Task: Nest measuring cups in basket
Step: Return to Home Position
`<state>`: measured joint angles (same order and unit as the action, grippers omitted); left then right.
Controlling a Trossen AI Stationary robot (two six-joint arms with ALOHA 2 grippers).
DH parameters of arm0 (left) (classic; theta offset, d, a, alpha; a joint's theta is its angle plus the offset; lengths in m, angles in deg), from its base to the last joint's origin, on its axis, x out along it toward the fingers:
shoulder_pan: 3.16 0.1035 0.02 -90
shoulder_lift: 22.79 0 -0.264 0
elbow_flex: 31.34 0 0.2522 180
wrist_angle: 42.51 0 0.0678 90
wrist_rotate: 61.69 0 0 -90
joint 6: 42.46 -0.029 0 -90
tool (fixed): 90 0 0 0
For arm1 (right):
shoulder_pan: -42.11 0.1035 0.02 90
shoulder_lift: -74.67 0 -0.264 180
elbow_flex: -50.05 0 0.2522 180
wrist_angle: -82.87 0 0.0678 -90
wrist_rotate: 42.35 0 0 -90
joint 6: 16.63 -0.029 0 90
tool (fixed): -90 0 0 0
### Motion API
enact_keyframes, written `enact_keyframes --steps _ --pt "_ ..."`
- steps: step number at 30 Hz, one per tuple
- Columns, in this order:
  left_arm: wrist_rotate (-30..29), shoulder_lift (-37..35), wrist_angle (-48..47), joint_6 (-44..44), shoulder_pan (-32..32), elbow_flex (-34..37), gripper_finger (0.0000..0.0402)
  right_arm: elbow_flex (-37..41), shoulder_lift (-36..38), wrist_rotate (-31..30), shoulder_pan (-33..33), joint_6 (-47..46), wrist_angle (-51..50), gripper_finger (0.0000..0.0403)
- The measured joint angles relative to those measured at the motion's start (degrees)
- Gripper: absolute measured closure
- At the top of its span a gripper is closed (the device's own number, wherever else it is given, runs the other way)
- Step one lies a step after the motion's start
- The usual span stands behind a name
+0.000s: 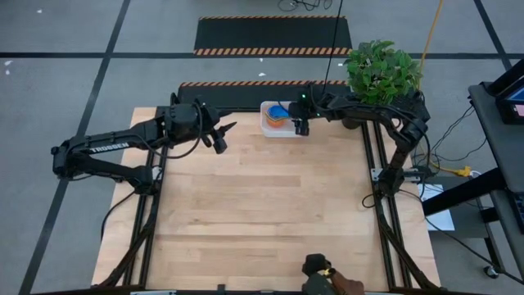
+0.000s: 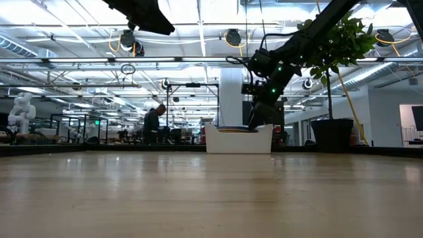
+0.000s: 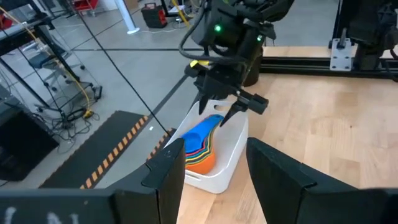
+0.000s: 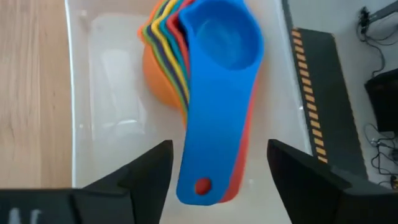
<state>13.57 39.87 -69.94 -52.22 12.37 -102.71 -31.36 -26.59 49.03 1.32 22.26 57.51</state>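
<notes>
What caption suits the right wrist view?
Nested measuring cups, blue on top, lie in the white basket under the open right tool.

Black arms point(image 1: 155, 131), seemingly TROSSEN lettering point(image 1: 109, 148), green lights point(image 3: 217, 28)

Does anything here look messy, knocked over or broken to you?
Nothing stands out. The coloured cups sit neatly nested, blue on top, inside the white bin at the edge of the table. The right pincer hangs open just above them, empty. The left pincer is open too, off to the bin's side.
</notes>
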Motion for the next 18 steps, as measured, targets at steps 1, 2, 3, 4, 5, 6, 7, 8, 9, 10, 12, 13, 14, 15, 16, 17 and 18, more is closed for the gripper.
enact_keyframes --steps 1,2,3,4,5,6,7,8,9,10,12,13,14,15,16,17,18 --pt "0.0 0.0 0.0 0.04 -0.02 0.0 0.0227 0.0 0.47 0.06 0.0 -0.38 0.02 0.0148" --pt "0.0 0.0 0.0 0.06 0.0 0.0 0.0227 0.0 0.89 0.06 0.0 -0.62 0.01 0.0147" --pt "0.0 0.0 0.0 0.18 0.0 0.0 0.0227 0.0 1.43 0.1 0.02 -0.73 0.02 0.0146" --pt "0.0 0.0 0.0 0.19 0.0 0.0 0.0227 0.0 2.0 0.13 0.02 -0.93 -0.02 0.0145" --pt "0.0 0.0 0.0 0.19 0.0 0.0 0.0227 0.0 2.59 0.13 0.07 -1.22 -0.02 0.0145" --pt "0.0 0.0 0.0 0.19 0.0 0.0 0.0227 0.0 3.18 0.13 0.16 -1.59 -0.02 0.0145" --pt "0.0 0.0 0.0 0.18 0.0 0.0 0.0227 0.0 3.77 0.15 0.33 -1.91 -0.03 0.0145" --pt "0.0 0.0 0.0 0.14 -0.01 0.0 0.0227 0.0 4.44 0.18 0.47 -2.02 -0.19 0.0145" --pt "0.0 0.0 0.0 0.13 0.0 0.0 0.0227 0.0 5.06 0.25 0.72 -2.02 -0.59 0.0145" --pt "0.0 0.0 0.03 0.15 0.0 0.0 0.0227 0.0 5.59 0.29 1.05 -2.02 -0.81 0.0146" --pt "0.0 0.0 0.11 0.22 -0.02 0.0 0.0227 0.0 6.7 0.33 1.72 -2.23 -1.04 0.015" --pt "0.0 0.0 0.18 0.43 -0.09 0.0 0.0227 0.0 7.22 0.35 2.13 -2.27 -1.52 0.0153" --pt "-0.02 0.0 0.3 0.64 -0.22 0.0 0.0227 0.0 7.75 0.35 2.6 -2.5 -1.73 0.0156" --pt "-0.02 0.0 0.34 0.84 -0.22 0.0 0.0227 0.0 8.34 0.36 3.04 -2.93 -2.07 0.0159" --pt "-0.01 0.0 0.31 0.85 -0.29 0.0 0.0227 0.0 8.98 0.33 3.51 -3.54 -2.76 0.0163" --pt "-0.03 0.0 0.31 0.87 -0.47 0.0 0.0227 0.0 9.6 0.33 3.98 -4.15 -3.49 0.0167" --pt "-0.06 0.0 0.31 0.87 -0.7 0.0 0.0227 0.0 10.24 0.32 4.48 -4.76 -4.24 0.0171"
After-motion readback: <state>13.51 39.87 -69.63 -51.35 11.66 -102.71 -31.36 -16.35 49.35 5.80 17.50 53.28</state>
